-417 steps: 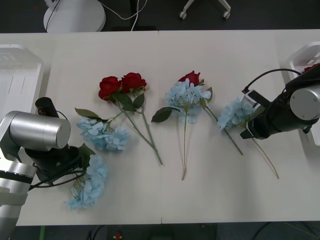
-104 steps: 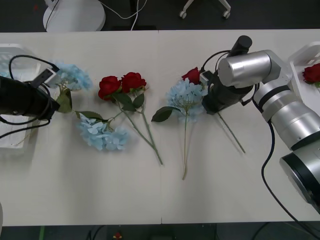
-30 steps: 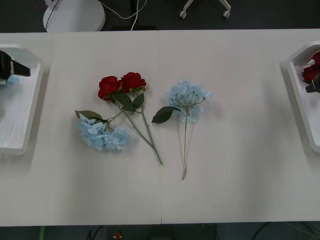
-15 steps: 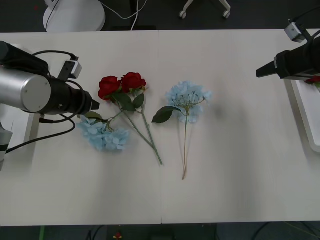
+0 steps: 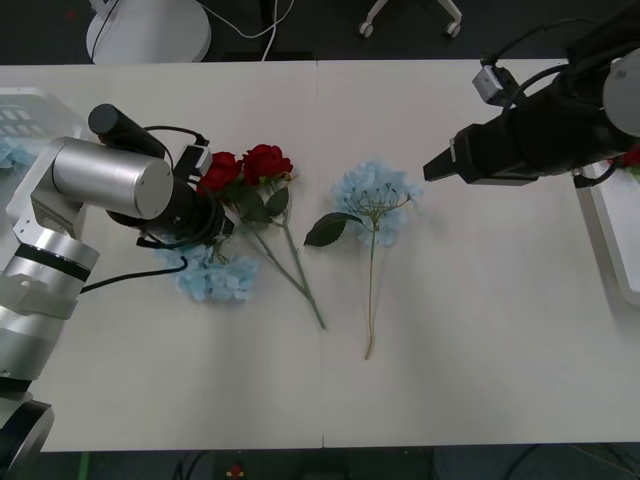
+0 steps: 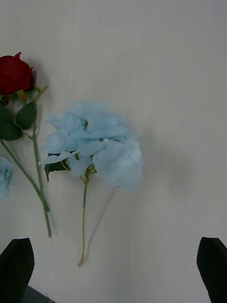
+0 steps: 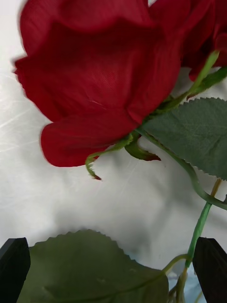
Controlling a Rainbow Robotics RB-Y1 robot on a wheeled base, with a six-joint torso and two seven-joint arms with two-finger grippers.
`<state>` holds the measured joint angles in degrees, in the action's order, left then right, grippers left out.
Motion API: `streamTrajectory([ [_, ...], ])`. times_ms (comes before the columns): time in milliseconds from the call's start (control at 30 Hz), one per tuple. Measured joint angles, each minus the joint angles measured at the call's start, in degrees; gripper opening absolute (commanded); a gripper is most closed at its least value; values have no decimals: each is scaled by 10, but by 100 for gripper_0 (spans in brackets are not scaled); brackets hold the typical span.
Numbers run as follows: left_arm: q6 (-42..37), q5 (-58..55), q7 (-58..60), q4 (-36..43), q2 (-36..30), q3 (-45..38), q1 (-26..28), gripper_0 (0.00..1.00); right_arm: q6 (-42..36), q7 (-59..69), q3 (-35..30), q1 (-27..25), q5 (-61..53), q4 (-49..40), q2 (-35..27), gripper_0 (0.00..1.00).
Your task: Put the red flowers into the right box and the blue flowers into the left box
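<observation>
A: Where are the flowers?

B: Two red flowers (image 5: 245, 167) lie side by side on the white counter (image 5: 470, 330), stems running toward the near edge. One cluster of the blue flowers (image 5: 375, 198) lies to their right, well apart from anything else; another cluster (image 5: 215, 277) lies just near of the left arm, partly hidden by it.

A: And the claws?

B: The left claw (image 5: 212, 215) is low at the roses; its tip is hard to make out from the front, but the wrist camera shows its black fingers (image 7: 14, 267) spread apart, a red bloom (image 7: 99, 80) and a leaf (image 7: 90, 270) between them, nothing clamped. The right claw (image 5: 436, 166) hangs over the counter just right of the middle blue cluster (image 6: 94, 142), fingers (image 6: 212, 265) apart and empty.

A: The boxes?

B: Both are cut off. The left box (image 5: 25, 110) peeks out behind the left arm with a bit of blue (image 5: 12, 155) in it. The right box (image 5: 608, 235) shows its rim and a bit of red inside, mostly cut off by the picture's edge. No readable writing anywhere.
</observation>
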<state>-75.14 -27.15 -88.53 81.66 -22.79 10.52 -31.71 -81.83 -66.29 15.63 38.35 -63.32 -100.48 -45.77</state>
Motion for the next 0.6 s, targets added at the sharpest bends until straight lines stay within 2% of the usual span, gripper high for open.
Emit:
streamTrajectory([
  [133, 2, 9, -19, -11, 11, 10, 0, 100, 13, 107, 57, -3, 35, -34, 0, 100],
  [333, 3, 24, -47, -18, 32, 12, 0, 98, 14, 144, 118, -4, 123, -57, 8, 100],
  [367, 3, 27, -47, -19, 34, 14, 0, 79, 15, 161, 128, -5, 136, -59, 11, 100],
  [400, 3, 29, -47, -20, 36, 16, 0, 67, 15, 184, 138, -5, 148, -61, 15, 100],
  [433, 3, 33, -47, -21, 37, 20, 0, 47, 17, 206, 148, -5, 160, -61, 19, 100],
  [467, 4, 37, -47, -22, 37, 26, 0, 31, 20, 219, 158, -5, 170, -61, 24, 100],
  [600, 25, 55, -47, -26, 37, 49, 2, 0, 23, 222, 193, -6, 216, -61, 46, 100],
])
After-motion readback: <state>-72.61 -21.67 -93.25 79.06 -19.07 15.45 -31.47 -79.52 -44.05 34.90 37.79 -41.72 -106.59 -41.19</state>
